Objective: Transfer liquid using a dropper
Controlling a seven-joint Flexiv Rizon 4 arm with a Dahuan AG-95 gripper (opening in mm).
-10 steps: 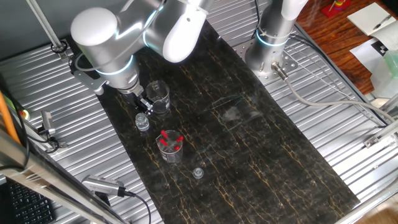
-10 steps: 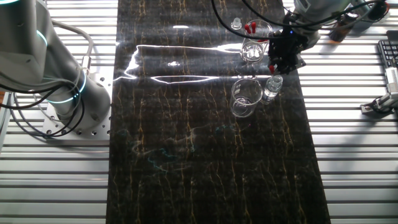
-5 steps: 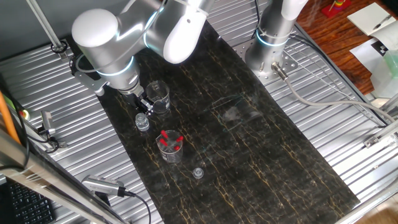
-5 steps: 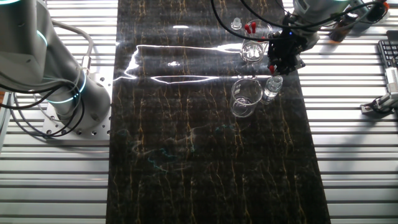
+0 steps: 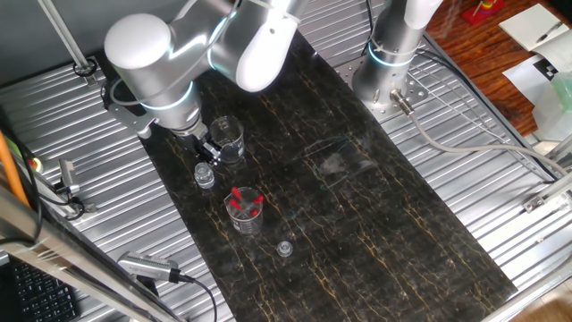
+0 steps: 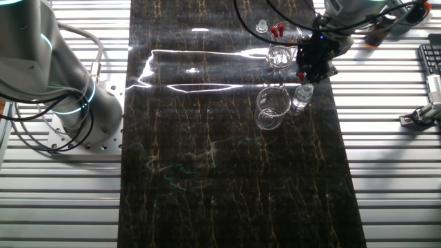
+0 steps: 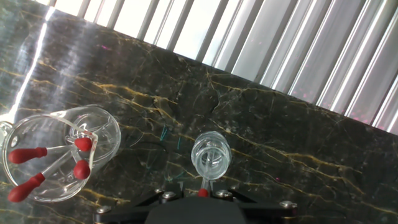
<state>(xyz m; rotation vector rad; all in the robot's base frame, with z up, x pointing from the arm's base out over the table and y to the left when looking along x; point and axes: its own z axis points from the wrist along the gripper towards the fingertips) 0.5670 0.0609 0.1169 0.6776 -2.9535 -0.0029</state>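
Note:
My gripper (image 5: 205,148) is shut on a dropper; its red bulb (image 7: 202,193) shows between the jaws in the hand view. The glass stem points down into the mouth of a small clear vial (image 7: 210,155), which stands upright on the dark marble strip. The vial also shows in one fixed view (image 5: 205,176) and in the other (image 6: 300,99), directly below the gripper (image 6: 307,67). A beaker with four red-bulbed droppers (image 7: 61,154) stands beside the vial; it also shows in one fixed view (image 5: 244,211).
An empty glass beaker (image 5: 227,139) stands close to the gripper and also shows in the other fixed view (image 6: 271,108). A small clear cap (image 5: 284,248) lies nearer the strip's end. Ribbed metal tabletop (image 5: 80,107) flanks the strip. A second arm's base (image 5: 389,63) stands at the far end.

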